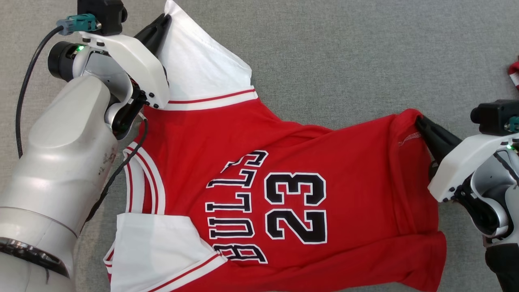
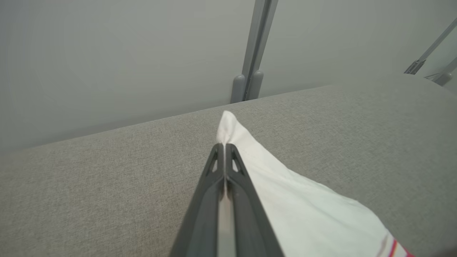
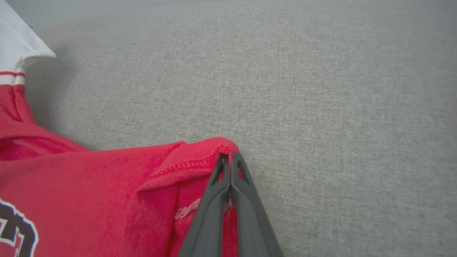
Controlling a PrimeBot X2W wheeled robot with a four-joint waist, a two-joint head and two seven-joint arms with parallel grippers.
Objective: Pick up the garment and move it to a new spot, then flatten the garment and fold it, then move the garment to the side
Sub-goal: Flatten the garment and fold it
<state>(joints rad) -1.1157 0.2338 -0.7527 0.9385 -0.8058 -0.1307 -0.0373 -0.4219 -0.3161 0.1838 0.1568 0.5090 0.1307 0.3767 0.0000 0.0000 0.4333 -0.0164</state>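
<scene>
Your jersey [image 1: 284,162] lies spread but rumpled on the grey surface [image 1: 365,48], partly folded. Your left gripper [image 1: 164,18] pinches the white sleeve [image 2: 285,185] tip; your right gripper [image 1: 419,119] clamps the red hem. Folding is under way; the rest of the folding and moving aside are left.

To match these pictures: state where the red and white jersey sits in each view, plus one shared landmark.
Head view: jersey across the centre, white sleeve upper left.
Left wrist view: white sleeve tip at centre, in the left gripper.
Right wrist view: red hem corner, centre to lower left, in the right gripper.
Shared landmark: the grey fabric surface.
</scene>
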